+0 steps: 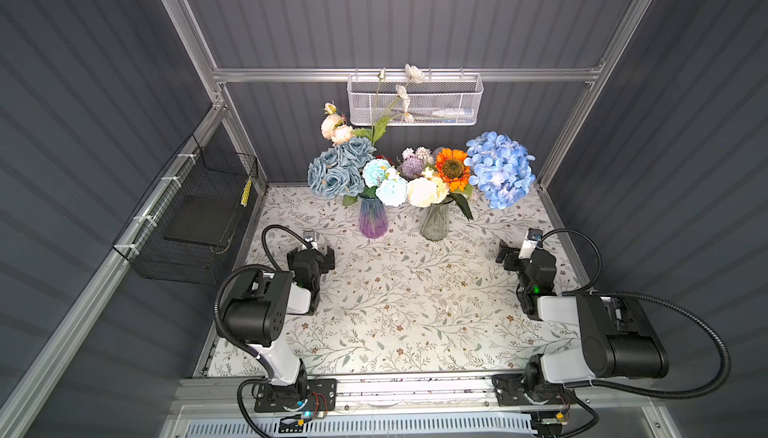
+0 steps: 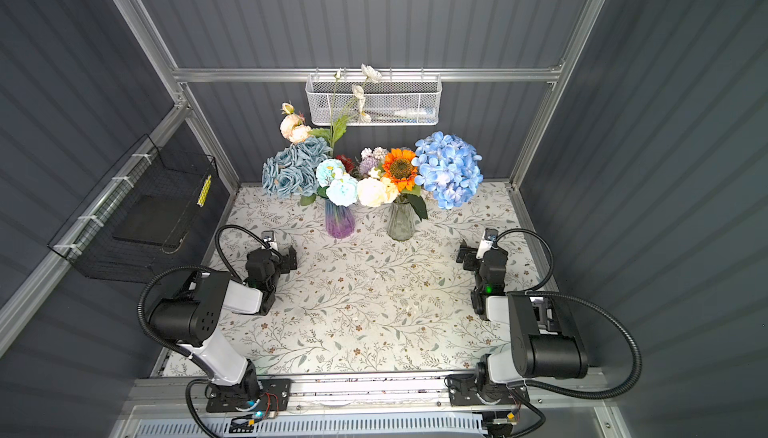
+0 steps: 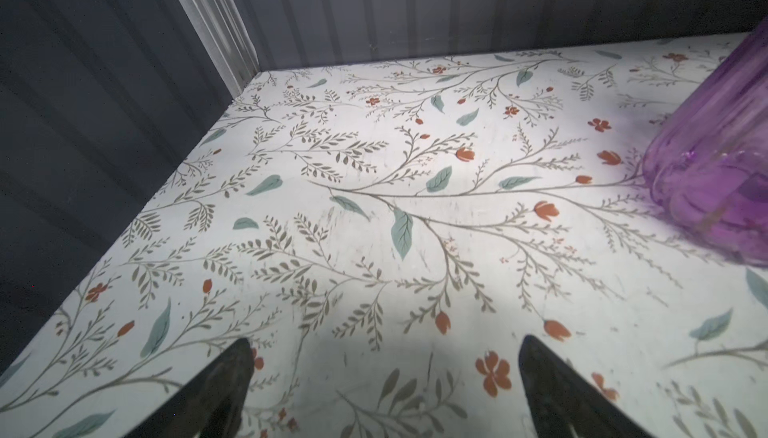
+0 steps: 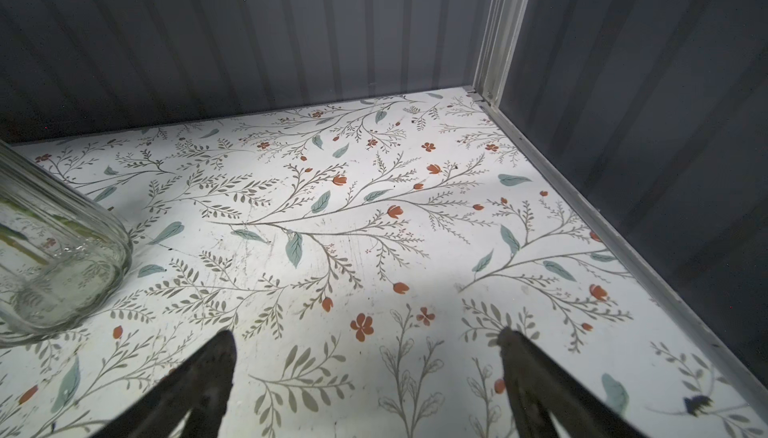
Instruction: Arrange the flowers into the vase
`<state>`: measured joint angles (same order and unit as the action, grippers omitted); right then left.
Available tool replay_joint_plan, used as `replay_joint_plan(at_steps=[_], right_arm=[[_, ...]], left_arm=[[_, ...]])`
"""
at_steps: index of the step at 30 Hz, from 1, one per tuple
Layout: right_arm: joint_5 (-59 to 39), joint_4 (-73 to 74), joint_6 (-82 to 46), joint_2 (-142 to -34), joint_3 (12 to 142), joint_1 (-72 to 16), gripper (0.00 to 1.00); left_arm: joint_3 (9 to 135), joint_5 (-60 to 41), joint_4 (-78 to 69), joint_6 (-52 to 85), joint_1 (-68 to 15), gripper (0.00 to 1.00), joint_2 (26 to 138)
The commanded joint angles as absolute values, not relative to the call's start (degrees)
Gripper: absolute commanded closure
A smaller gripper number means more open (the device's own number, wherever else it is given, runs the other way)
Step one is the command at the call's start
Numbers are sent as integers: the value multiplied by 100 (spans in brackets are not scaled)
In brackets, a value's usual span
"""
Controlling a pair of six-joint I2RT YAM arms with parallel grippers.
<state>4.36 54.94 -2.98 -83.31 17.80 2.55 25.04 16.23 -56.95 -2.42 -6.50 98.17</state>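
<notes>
Both gape empty: your left end effector [image 3: 386, 342], right end effector [image 4: 365, 333]. Artificial flowers [image 1: 500, 169] fill purple glass vase [image 1: 372, 217] and clear ribbed vase [image 1: 435, 221]; yellow tag [image 1: 247, 191] unreadable.

floral tablecloth [image 1: 399, 311]; white mesh basket [image 1: 457, 97] on the back rail (black wire basket [image 1: 174, 265] at left).

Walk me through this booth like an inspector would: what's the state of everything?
Surface: floral tablecloth, flat, lightly scuffed.
Job's things: flowers all stand in the purple vase and clear vase at the back; none loose.
Clutter: nothing seen.
Jaws: left jaws and right jaws open, empty, over the cloth.
Cables: black hoses loop clear of the vases.
Surroundings: grey ribbed walls; white mesh basket on the back rail, black wire basket on a side wall.
</notes>
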Motion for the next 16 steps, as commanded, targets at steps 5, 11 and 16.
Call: replay_joint_plan(at_steps=[5, 11, 16], right_arm=[[409, 5619, -338, -8343, 1828, 272, 1], [408, 5599, -343, -8374, 1854, 272, 1], [399, 5651, -336, -8349, 1819, 272, 1]], left_arm=[[2654, 1473, -5396, -202, -606, 1, 9860], [2654, 1473, -5396, -202, -606, 1, 9859], [2652, 1477, -5396, -202, -602, 1, 9855]])
